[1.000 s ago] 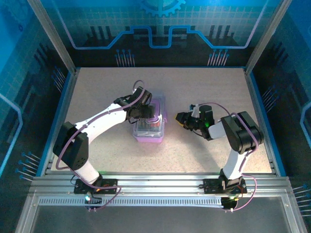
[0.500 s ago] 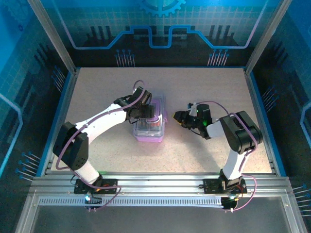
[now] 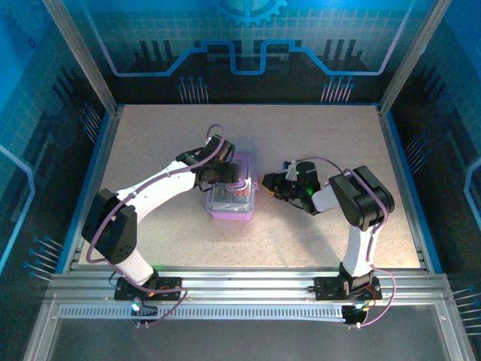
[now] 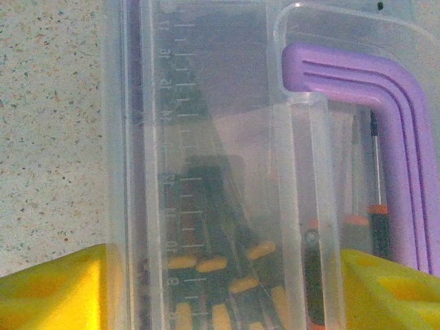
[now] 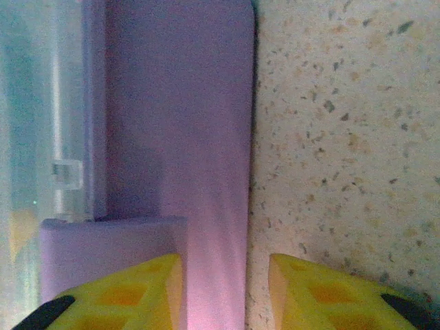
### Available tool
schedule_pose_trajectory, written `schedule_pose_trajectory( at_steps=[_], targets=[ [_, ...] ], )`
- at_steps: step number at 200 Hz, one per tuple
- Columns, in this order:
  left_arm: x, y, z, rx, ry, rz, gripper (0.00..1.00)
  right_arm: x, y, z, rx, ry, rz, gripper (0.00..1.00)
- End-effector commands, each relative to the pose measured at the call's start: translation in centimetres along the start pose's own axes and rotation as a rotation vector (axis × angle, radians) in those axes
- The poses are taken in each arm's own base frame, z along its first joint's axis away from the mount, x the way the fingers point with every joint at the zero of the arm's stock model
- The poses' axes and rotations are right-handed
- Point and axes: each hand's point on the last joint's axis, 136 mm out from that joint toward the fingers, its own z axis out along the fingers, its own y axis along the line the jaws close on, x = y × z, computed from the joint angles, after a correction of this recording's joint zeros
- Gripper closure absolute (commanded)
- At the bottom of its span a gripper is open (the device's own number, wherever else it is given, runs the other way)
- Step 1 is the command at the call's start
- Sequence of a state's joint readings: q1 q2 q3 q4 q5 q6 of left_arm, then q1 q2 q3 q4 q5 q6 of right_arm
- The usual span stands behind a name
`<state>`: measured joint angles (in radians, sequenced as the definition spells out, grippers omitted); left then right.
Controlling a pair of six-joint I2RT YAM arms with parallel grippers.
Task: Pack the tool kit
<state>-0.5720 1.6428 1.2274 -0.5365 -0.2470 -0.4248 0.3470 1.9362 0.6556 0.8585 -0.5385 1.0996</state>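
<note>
Colour and pattern record: tool kit and surroundings.
The tool kit (image 3: 231, 197) has a translucent purple base, a clear lid with moulded ruler ticks and a solid purple handle (image 4: 385, 137); the screwdrivers (image 4: 213, 265) inside it show orange and black. The bench (image 3: 316, 143) around the tool kit is beige, finely speckled dark and rust. Beside the tool kit, the left pincer fingers (image 4: 48, 292) and right pincer fingers (image 5: 117, 292) are bright yellow, the right edged black. The arms (image 3: 161, 180) flanking it are white with black joints and lilac cabling. The wall (image 3: 248, 45) behind it is blue with a circuit-line pattern.

Even, blue-tinged overhead light; wrist views blur close up (tool kit (image 4: 206, 137) lid looks hazy, perhaps glare).
</note>
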Motion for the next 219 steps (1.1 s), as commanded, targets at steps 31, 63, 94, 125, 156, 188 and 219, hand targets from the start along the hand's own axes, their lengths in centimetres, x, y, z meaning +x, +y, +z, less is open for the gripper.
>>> schedule_pose_trajectory(
  at_steps=[31, 63, 94, 125, 156, 188, 219],
  targets=[
    [8.9, -2.3, 4.9, 0.098, 0.327, -0.028, 0.3, 2.3, 0.5, 1.9, -0.008, 0.068, -0.001, 0.61],
    [9.0, -3.0, 5.2, 0.112, 0.33, -0.031, 0.3, 2.7, 1.0, 2.6, -0.009, 0.083, -0.01, 0.61],
    [9.3, -3.7, 5.3, 0.128, 0.334, -0.034, 0.31, 3.3, 1.3, 3.5, -0.008, 0.099, -0.017, 0.61],
    [9.5, -4.4, 5.5, 0.145, 0.339, -0.046, 0.31, 3.3, 1.3, 3.5, -0.007, 0.095, -0.015, 0.61],
    [8.3, -4.6, 5.6, 0.118, 0.308, -0.065, 0.3, 0.8, 0.2, 0.1, 0.059, 0.008, -0.012, 0.62],
    [5.4, -5.0, 6.1, 0.06, 0.255, -0.077, 0.3, -3.4, -2.2, -7.0, 0.266, -0.151, -0.038, 0.62],
    [2.6, -6.4, 6.8, 0.043, 0.219, -0.074, 0.3, -5.4, -2.8, -12.3, 0.432, -0.266, -0.088, 0.6]
  ],
)
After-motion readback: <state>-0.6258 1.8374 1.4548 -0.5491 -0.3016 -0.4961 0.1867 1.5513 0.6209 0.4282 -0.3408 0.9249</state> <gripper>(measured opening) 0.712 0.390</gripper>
